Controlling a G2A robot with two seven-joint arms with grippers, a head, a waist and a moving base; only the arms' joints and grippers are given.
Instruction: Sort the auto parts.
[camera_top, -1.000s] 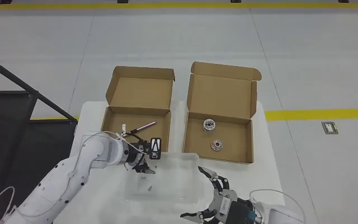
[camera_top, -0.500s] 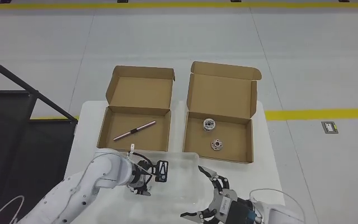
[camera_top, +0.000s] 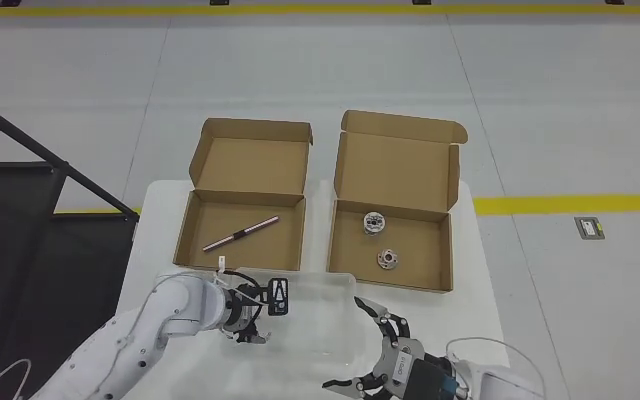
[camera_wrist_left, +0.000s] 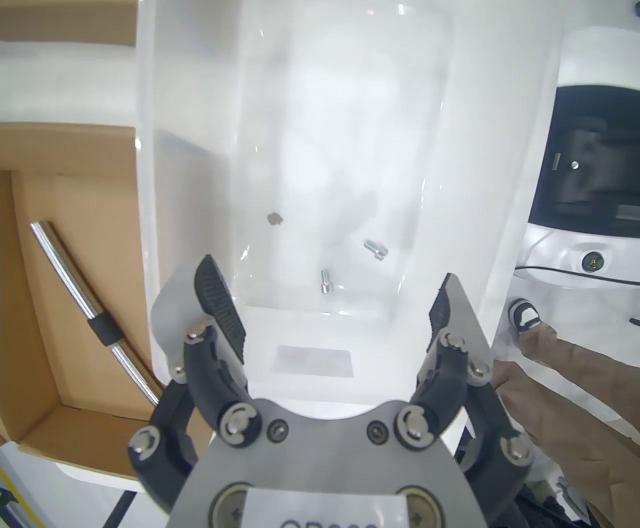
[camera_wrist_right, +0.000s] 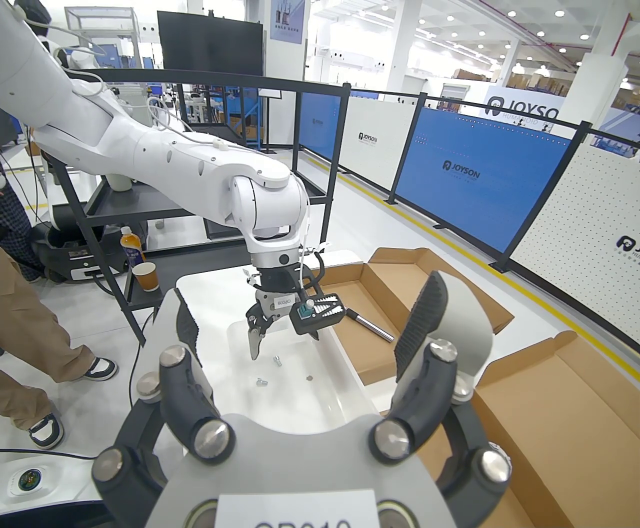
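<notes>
The left gripper (camera_wrist_left: 327, 276) hung open above the clear plastic tray (camera_wrist_left: 320, 100), where its wrist view resolved two small silver bolts (camera_wrist_left: 375, 249). The right gripper (camera_wrist_right: 310, 300) stood open, empty.

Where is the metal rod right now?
In the top view, the metal rod lies diagonally, alone, in the left cardboard box, just beyond the clear bin.

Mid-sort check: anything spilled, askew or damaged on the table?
Nothing stands out. The rod lies inside the left box, two round parts in the right box, two bolts and a dark scrap in the clear tray.
</notes>
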